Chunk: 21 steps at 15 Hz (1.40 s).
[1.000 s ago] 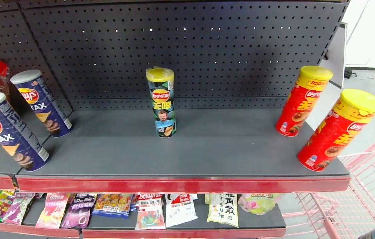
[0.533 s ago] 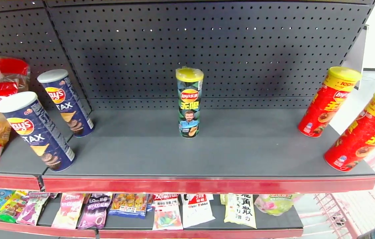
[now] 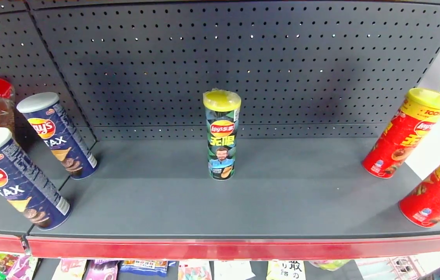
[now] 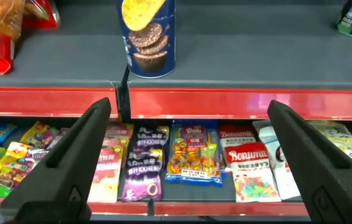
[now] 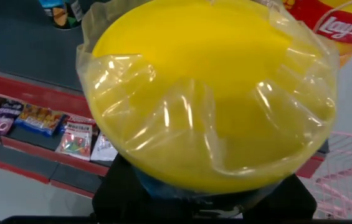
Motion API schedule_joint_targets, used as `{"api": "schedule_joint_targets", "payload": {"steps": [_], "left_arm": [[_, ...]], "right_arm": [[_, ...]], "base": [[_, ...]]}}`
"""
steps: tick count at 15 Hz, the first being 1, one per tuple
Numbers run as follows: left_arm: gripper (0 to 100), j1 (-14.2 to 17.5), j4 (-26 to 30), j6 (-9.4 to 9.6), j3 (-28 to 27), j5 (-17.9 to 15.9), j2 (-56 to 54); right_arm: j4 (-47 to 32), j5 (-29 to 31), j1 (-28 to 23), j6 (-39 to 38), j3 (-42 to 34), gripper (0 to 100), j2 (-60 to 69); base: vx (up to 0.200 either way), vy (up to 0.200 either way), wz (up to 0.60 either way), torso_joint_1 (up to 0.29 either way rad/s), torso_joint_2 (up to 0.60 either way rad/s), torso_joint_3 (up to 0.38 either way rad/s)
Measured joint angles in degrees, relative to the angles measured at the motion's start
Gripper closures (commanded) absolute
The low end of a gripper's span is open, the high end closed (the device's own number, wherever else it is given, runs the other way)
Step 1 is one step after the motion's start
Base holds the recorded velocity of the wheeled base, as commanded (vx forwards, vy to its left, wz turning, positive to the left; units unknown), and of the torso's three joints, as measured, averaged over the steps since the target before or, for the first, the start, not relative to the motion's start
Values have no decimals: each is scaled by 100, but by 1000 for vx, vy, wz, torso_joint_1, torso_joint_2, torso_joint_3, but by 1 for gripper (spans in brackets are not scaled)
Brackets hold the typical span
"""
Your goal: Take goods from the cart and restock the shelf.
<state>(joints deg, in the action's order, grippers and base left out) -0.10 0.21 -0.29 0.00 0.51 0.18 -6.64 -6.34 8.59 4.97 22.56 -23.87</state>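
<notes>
While the head view shows the green can (image 3: 221, 136) mid-frame on the shelf (image 3: 282, 202), the left gripper (image 4: 189, 106) gapes empty in its view; the right gripper (image 5: 204, 202) clasps a yellow-lidded can (image 5: 207, 93), probably best set upright beside that one.

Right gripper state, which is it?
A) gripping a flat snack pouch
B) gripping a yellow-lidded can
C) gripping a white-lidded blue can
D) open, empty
B: in the right wrist view the yellow-lidded can sits in the right gripper, its lid toward the camera.
</notes>
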Motion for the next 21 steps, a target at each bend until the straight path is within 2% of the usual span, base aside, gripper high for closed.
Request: {"api": "schedule_joint_targets", "payload": {"steps": [5, 7, 8, 10, 11, 12, 15, 18, 21], "left_arm": [[0, -20, 0, 69, -7, -56, 89], [0, -54, -2, 201, -22, -385, 171], [0, -67, -2, 199, -143, -496, 229], [0, -124, -10, 40, -728, -724, 605], [0, -211, -18, 5, -1150, -973, 1018], [0, -351, -26, 50, -1554, -1356, 1569], [0, -830, -344, 434, -2458, -2358, 3507], [0, -1329, -1104, 746, -3183, -3004, 5510], [0, -1696, -2002, 1142, -3861, -3434, 7308]], "right_arm": [[121, -551, 0, 11, 87, 100, -112], [145, -769, 0, 11, 128, 100, -188], [140, -819, 0, 17, 138, 100, -232], [148, -837, 0, 17, 177, 100, -336], [180, -841, 2, 20, 227, 100, -421], [230, -839, 11, 17, 279, 100, -512], [536, -841, 48, 13, 472, 100, -874], [635, -839, 61, 11, 640, 100, -1146], [633, -835, 63, -27, 681, 100, -1226]], "base": [[0, 0, 0, 0, 0, 0], [0, 0, 0, 0, 0, 0], [0, 0, 0, 0, 0, 0], [0, 0, 0, 0, 0, 0], [0, 0, 0, 0, 0, 0], [0, 0, 0, 0, 0, 0], [0, 0, 0, 0, 0, 0], [0, 0, 0, 0, 0, 0], [0, 0, 0, 0, 0, 0]]}}
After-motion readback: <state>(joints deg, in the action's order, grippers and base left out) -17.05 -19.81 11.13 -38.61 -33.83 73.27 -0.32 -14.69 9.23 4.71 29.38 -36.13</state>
